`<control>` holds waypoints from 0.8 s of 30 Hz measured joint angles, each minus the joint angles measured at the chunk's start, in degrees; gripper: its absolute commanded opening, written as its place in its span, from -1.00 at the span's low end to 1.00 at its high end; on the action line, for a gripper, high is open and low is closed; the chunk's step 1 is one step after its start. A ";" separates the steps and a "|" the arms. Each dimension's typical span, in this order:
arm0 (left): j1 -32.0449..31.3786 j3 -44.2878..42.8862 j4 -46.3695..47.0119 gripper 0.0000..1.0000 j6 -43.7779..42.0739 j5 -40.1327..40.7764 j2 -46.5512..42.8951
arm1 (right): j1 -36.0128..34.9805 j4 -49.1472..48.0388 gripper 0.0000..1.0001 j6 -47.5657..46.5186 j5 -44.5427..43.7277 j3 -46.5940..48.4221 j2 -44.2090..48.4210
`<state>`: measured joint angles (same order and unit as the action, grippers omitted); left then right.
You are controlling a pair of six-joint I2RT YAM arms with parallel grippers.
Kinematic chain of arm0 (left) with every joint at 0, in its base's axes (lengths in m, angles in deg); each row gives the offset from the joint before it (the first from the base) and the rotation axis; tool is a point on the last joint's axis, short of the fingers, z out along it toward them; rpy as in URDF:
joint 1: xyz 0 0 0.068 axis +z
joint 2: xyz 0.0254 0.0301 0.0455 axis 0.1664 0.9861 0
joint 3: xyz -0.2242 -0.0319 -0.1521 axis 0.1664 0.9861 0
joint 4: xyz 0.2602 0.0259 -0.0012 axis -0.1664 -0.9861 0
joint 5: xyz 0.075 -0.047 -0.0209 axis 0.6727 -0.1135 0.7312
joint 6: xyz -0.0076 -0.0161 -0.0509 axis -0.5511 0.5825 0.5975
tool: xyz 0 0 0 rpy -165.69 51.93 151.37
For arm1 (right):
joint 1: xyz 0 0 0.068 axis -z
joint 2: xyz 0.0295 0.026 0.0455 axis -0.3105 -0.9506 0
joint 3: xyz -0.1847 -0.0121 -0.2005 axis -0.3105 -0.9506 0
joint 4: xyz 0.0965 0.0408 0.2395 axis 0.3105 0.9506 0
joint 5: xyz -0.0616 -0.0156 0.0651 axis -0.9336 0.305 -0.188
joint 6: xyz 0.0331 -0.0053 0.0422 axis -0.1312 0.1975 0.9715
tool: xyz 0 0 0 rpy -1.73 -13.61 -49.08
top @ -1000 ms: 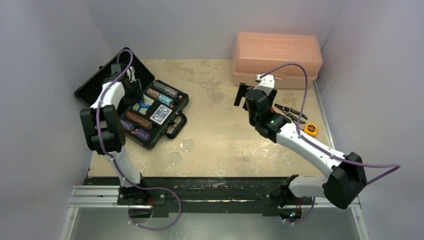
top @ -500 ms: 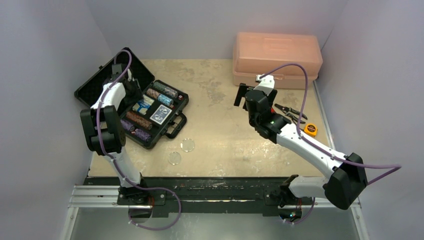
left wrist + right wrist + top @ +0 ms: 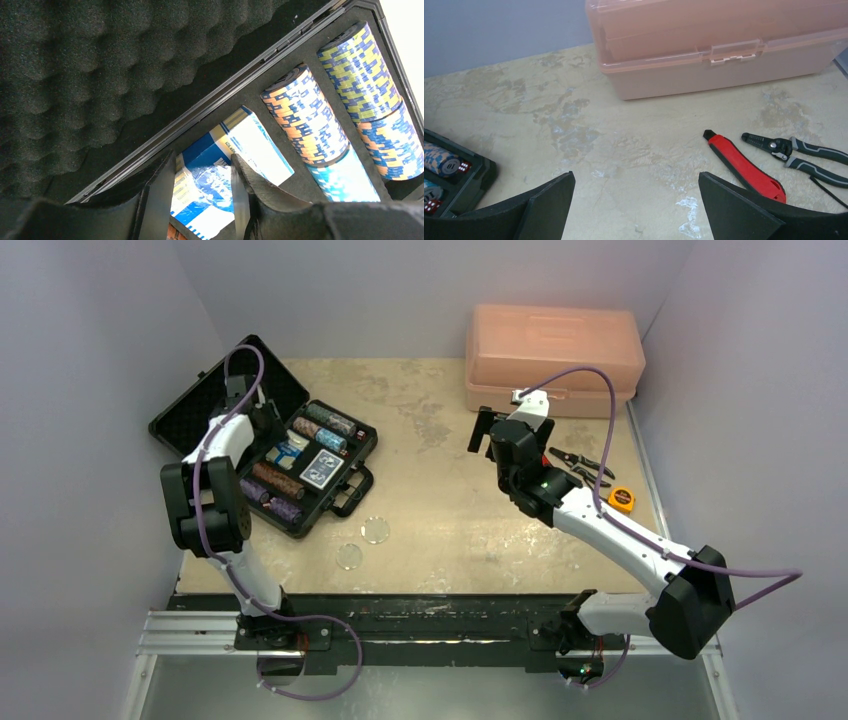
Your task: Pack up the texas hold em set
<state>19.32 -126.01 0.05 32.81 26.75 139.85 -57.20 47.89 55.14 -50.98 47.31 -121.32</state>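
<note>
Two red dice, seemingly; right wrist and top views show them.

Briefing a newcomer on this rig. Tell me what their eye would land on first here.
The open black foam-lined hard briefcase at the far left, its rows of striped poker chips packed inside, with the left gripper over a blue-and-white card deck. Then the large translucent pink plastic toolbox at the far right, and two clear round discs loose on the table near the case.

Left arm and right arm show white links, black joints, purple cables, black pincer fingers.
</note>
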 measured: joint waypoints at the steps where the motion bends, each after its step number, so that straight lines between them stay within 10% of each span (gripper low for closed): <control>1: 0.00 0.44 0.57 -0.14 0.24 -0.07 -0.09 | 0.00 0.00 0.98 0.00 0.00 0.00 0.00; 24: -3.26 -5.11 -11.72 0.51 -1.11 3.54 -5.14 | 0.00 -0.13 0.98 -0.17 0.00 0.00 0.00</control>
<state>16.06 -131.13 -11.66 31.70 30.29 134.71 -57.20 47.75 54.97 -50.98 47.31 -121.32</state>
